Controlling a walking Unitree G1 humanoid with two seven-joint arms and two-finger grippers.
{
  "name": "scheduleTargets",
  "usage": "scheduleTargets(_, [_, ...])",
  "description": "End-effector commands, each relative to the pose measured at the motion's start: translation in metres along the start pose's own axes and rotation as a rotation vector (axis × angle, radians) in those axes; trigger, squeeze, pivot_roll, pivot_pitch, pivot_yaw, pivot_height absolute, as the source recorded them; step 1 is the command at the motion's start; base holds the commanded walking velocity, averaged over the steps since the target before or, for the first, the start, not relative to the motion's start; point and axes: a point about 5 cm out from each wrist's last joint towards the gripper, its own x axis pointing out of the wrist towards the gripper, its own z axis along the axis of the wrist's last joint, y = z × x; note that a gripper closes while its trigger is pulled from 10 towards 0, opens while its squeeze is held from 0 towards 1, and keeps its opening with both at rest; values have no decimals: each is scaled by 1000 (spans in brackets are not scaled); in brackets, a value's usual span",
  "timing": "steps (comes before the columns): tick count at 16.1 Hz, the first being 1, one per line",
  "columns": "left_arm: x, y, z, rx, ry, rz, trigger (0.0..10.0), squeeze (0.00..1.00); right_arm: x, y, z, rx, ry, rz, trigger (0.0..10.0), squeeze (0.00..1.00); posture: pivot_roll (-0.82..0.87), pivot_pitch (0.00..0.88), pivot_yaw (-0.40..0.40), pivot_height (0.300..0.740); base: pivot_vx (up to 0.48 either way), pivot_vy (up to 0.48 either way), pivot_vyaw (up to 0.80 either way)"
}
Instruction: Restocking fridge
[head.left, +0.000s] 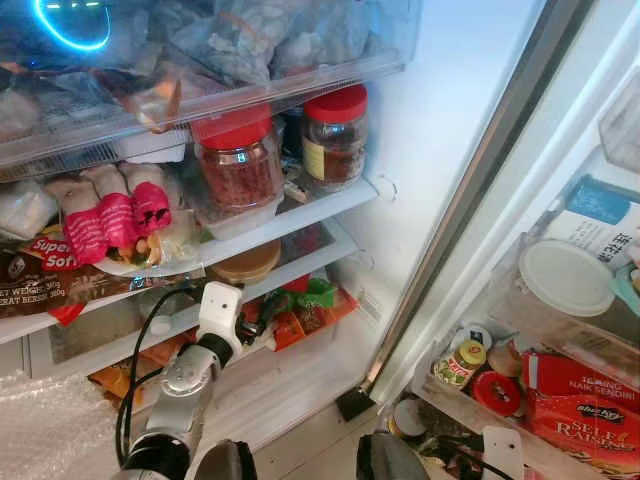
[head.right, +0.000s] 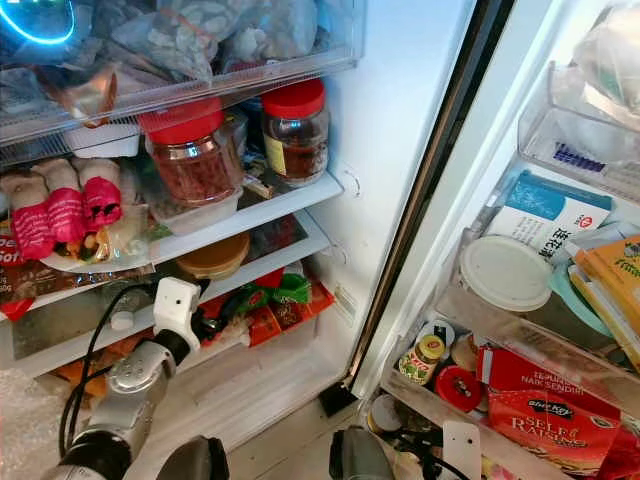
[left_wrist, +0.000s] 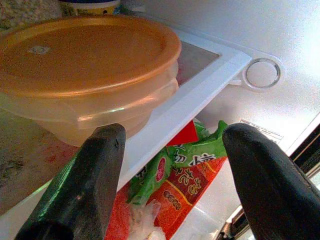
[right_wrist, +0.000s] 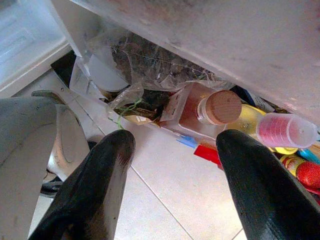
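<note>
Left gripper (left_wrist: 170, 165): fingers wide, holding nothing | green-and-red packet (left_wrist: 185, 172): just ahead, under the shelf edge (left_wrist: 200, 97) | you go in low, straight, then pinch | right gripper (right_wrist: 172, 175): wide, idle.

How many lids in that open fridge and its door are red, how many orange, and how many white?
Red lids: 3 — big jar, smaller jar, small door jar
Orange lids: 1 — flat tub
White lids: at least 2 — door tub, lower-shelf jar
Total: at least 6
</note>
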Motion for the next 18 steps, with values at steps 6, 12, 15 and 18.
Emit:
scheduleTargets(6, [-3,-1,-4,13,9,1,10000,0,0,-2,-1,12,5,-6,10000,0,-188,101,-48,645,0,0,0])
scheduleTargets(12, [-38,2,9,28,-103,36,10000,0,-1,-3,-3,11,8,-3,10000,0,-178,106,-44,645,0,0,0])
scheduleTargets(15, [-49,-4,14,41,-125,33,10000,0,-1,-3,-3,8,7,0,10000,0,-173,107,-45,645,0,0,0])
scheduleTargets(18, [-66,-14,15,22,-115,45,10000,0,-1,-3,-3,7,7,-1,10000,0,-173,95,-40,645,0,0,0])
